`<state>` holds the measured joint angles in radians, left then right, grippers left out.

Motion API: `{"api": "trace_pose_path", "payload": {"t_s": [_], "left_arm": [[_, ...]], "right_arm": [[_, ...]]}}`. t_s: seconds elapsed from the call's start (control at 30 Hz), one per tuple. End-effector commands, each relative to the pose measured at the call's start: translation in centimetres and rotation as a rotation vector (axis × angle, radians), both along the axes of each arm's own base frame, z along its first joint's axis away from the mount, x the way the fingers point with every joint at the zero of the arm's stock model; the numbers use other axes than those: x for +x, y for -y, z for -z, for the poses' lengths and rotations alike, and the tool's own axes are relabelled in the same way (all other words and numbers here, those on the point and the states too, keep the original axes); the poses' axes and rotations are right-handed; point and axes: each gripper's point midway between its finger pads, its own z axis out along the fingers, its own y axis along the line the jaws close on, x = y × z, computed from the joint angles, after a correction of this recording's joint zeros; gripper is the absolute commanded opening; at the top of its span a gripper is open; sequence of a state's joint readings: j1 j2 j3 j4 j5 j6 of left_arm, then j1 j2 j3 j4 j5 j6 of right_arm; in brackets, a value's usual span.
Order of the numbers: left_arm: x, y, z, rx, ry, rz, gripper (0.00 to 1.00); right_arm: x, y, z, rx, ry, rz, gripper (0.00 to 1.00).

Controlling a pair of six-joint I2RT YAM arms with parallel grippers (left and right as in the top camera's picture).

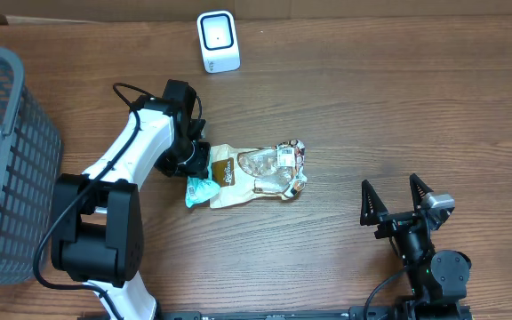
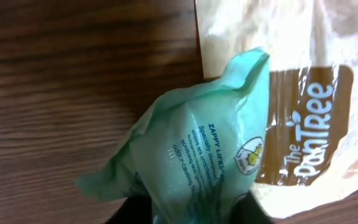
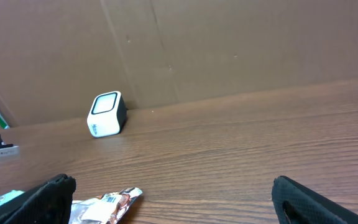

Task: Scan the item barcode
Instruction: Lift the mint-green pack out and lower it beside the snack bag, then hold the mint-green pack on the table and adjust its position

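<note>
A pale green packet (image 2: pixel 204 149) with blue print lies on the table, its end pinched between the two black fingers of my left gripper (image 2: pixel 191 208). From overhead the green packet (image 1: pixel 200 190) rests against the left end of a tan and clear bread bag (image 1: pixel 247 173), with the left gripper (image 1: pixel 196 173) just above it. The bread bag (image 2: pixel 303 124) reads "The PanTree" and carries a white label near its right end. The white scanner (image 1: pixel 218 40) stands at the back edge. My right gripper (image 1: pixel 396 197) is open and holds nothing, well right of the bag.
A grey mesh basket (image 1: pixel 7 160) stands at the left edge with something colourful inside. The right wrist view shows the scanner (image 3: pixel 107 115) against a brown cardboard wall, the bag's end (image 3: pixel 104 208) and open fingers (image 3: pixel 316 199).
</note>
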<state>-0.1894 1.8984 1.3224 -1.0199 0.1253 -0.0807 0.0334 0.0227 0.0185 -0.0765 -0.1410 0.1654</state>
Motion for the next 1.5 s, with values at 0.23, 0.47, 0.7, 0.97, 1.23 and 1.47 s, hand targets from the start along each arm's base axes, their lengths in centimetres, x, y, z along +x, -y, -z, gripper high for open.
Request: {"api": "trace_pose_path", "payload": {"t_s": [0.23, 0.47, 0.7, 0.97, 1.23, 1.47], "left_arm": [[0.2, -0.8, -0.1, 0.045, 0.021, -0.011, 0.55], [1.0, -0.8, -2.8, 0.051, 0.025, -0.015, 0.19], [2.8, -0.1, -6.2, 0.031, 0.076, -0.029, 0.1], [1.5, -0.4, -3.5, 0.05, 0.041, -0.02, 0.04], [0.5, -0.4, 2.6, 0.028, 0.078, -0.022, 0.04], [-0.8, -0.6, 5.6, 0.022, 0.093, -0.033, 0.04]], "right_arm": [[0.1, 0.1, 0.4, 0.01, -0.008, 0.008, 1.0], [0.1, 0.1, 0.4, 0.009, -0.008, 0.008, 1.0], [0.1, 0.1, 0.4, 0.01, -0.008, 0.008, 1.0], [0.1, 0.1, 0.4, 0.01, -0.008, 0.008, 1.0], [0.1, 0.1, 0.4, 0.01, -0.008, 0.008, 1.0], [0.1, 0.1, 0.4, 0.01, -0.008, 0.008, 1.0]]}}
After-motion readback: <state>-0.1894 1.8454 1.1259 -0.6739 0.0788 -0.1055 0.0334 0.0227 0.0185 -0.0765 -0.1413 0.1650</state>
